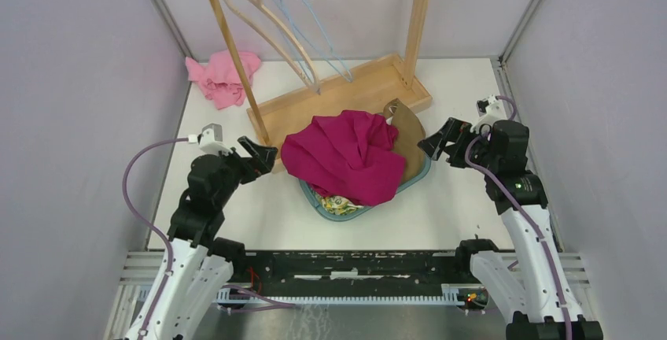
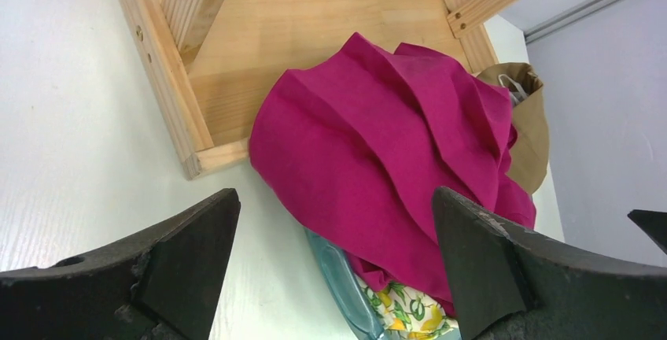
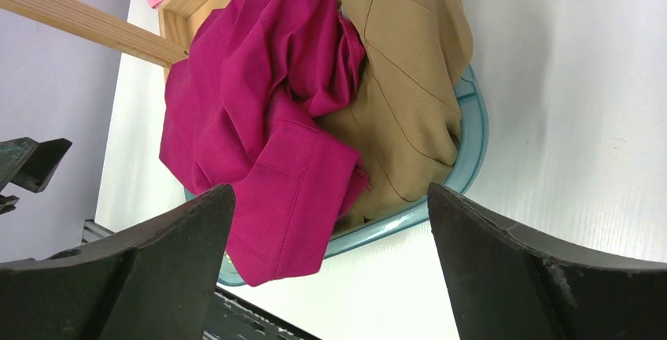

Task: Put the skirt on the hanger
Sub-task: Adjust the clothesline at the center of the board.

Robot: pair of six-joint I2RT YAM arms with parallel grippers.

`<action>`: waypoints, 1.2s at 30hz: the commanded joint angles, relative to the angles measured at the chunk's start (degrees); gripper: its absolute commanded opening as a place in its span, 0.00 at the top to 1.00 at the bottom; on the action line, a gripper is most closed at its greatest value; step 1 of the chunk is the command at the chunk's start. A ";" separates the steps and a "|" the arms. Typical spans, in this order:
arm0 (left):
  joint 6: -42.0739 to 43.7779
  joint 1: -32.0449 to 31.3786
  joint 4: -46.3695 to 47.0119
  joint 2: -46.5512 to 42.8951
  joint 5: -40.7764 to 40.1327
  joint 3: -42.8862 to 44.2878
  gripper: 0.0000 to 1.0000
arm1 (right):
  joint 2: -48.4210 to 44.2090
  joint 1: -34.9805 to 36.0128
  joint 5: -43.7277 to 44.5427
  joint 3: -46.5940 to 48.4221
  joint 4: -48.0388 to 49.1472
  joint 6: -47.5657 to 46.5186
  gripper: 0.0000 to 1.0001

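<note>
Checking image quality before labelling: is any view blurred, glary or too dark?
Top external: evenly lit, no glare, wooden hanger sharp. Left wrist: magenta garment crisp, fingers dark silhouettes. Right wrist: sharp too, white table bright, not blown out.

The skirt point(image 1: 342, 155) is magenta woven cloth, matt, with a fine weave and a stitched hem. The tan garment point(image 3: 409, 80) beside it is matt cloth with a fine rib. The basin point(image 3: 474, 120) is translucent teal plastic, glossy. The rack point(image 1: 338, 96) and the wooden hanger point(image 1: 292, 37) are pale and smooth; the wire hanger point(image 1: 315, 19) is thin and light blue. The worktop point(image 1: 464, 206) is white, faintly grained, with a slight sheen. The fingers point(image 2: 173, 261) of the left gripper point(image 2: 334, 198) are black, matt and rough-edged.
</note>
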 commanded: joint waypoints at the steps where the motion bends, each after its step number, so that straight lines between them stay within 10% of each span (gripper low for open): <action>1: 1.86 -0.24 1.81 0.18 -1.29 1.64 0.01 | -1.23 -0.23 -0.27 -0.28 2.65 -0.42 0.01; 22: -1.85 -0.24 6.64 5.03 -12.01 0.02 0.03 | 0.40 -0.20 -1.72 -0.57 3.80 -0.44 0.00; 36: 1.86 -0.50 25.77 27.09 -27.68 0.92 0.16 | 0.62 -0.24 -2.98 -0.49 4.63 1.42 0.00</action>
